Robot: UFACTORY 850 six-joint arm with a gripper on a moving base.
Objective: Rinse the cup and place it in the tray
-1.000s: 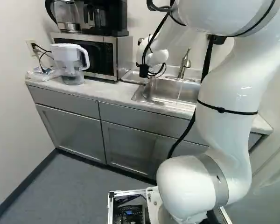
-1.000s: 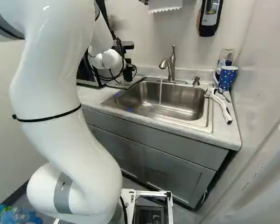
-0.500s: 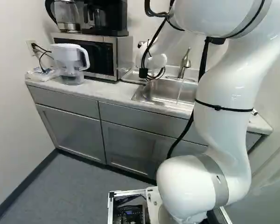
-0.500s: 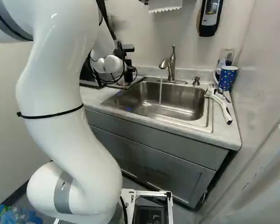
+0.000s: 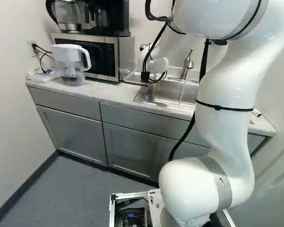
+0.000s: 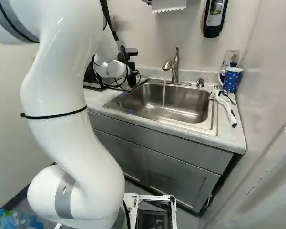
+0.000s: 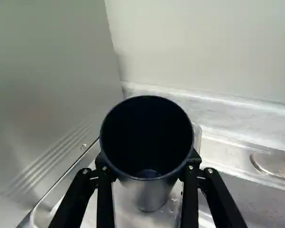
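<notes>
Placing seems in hand: the pincer (image 7: pixel 148 164), clamped on the dark cup (image 7: pixel 149 183), holds it above the tray (image 7: pixel 127 213), left of the sink (image 6: pixel 181 114). Next: lower gently, then release.

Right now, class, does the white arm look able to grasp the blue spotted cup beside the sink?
Probably not: its end effector is shut on the dark cup, which must be released first. Nothing appears to cover the spotted cup from above.

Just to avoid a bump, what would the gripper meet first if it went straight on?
Probably the tray: the cup held in the gripper would likely touch it first, though how near it is can't be told.
</notes>
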